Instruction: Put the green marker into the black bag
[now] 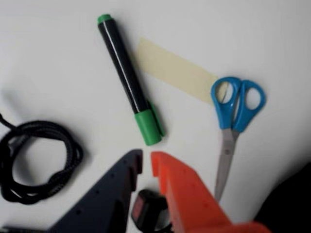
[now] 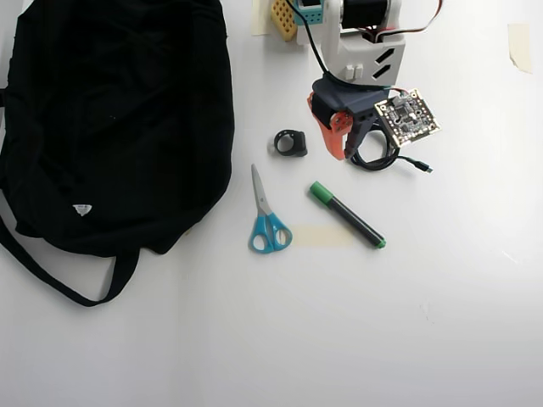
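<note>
Gripper (image 1: 146,162) jaws are held narrowly parted just short of the green marker (image 1: 127,77), seemingly for approach, bag (image 2: 110,119) at the desk's left edge.

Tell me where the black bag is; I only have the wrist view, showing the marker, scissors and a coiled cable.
Observer: In the overhead view the black bag fills the upper left, well apart from the green marker.
Operator: Anything between them?
Observer: The scissors lie between marker and bag, touching neither.
Operator: Which way does the bag open?
Observer: Cannot tell; it lies flat, its straps trailing toward the bottom edge.
</note>
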